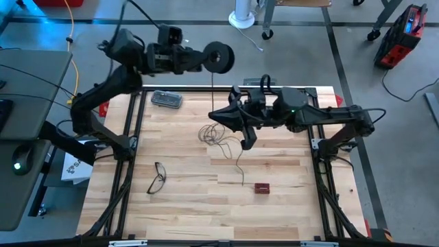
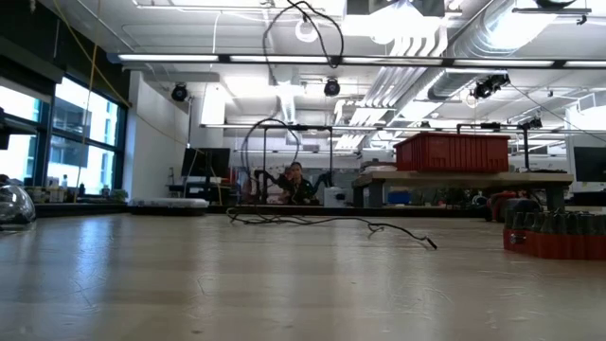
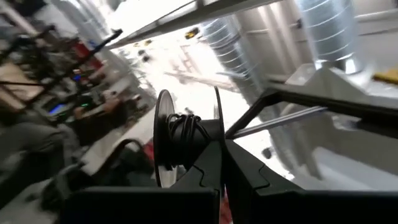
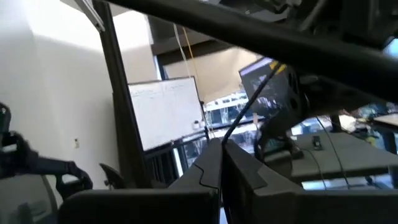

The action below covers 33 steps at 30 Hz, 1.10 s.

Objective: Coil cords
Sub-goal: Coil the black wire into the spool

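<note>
left claw point(image 3: 221, 171): pinching round black reel point(image 1: 219, 57) | right claw point(image 1: 218, 114): pinching thin dark wire point(image 1: 218, 135) | table point(image 1: 288, 206): pale wood planks

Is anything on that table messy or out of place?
Yes: the thin dark wire lies in a loose tangle mid-table, one end trailing toward the small red block, while its reel is held up past the table's far edge by the left gripper.

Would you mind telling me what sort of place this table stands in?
Probably a robotics lab or workshop: exposed ceiling ducts, a workbench carrying a red crate, and a person seated behind the wooden table.
</note>
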Tool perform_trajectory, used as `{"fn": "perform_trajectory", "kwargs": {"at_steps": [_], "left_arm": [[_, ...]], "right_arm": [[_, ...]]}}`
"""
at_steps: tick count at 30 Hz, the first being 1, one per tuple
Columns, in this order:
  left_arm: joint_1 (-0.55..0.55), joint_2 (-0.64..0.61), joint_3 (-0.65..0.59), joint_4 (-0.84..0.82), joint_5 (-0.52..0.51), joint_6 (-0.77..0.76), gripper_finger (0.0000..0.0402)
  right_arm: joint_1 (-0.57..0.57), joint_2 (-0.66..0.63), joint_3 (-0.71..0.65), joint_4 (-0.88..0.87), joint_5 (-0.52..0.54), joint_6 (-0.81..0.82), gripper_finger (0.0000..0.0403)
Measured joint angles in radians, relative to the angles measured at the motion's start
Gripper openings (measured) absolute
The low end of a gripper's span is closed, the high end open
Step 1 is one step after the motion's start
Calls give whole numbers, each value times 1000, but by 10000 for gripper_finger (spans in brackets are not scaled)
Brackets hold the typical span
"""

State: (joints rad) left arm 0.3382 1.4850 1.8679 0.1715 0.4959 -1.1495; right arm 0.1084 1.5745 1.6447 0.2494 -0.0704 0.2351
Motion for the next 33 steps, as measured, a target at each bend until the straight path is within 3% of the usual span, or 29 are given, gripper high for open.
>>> {"fn": "perform_trajectory", "kwargs": {"at_steps": [10, 17, 26, 33], "left_arm": [[73, -146, 0, -416, -8, 112, 0], [74, -192, 0, -589, -6, 39, 0], [9, -189, 1, -615, 171, -132, 0], [-85, -139, 1, -623, 170, -158, 0]], "right_arm": [[-10, -87, 0, -166, 14, -8, 0], [-57, -116, -2, -189, -35, -8, 0], [-138, -124, -2, -207, -139, -8, 0], [-174, -124, -2, -202, -171, -42, 0]]}}
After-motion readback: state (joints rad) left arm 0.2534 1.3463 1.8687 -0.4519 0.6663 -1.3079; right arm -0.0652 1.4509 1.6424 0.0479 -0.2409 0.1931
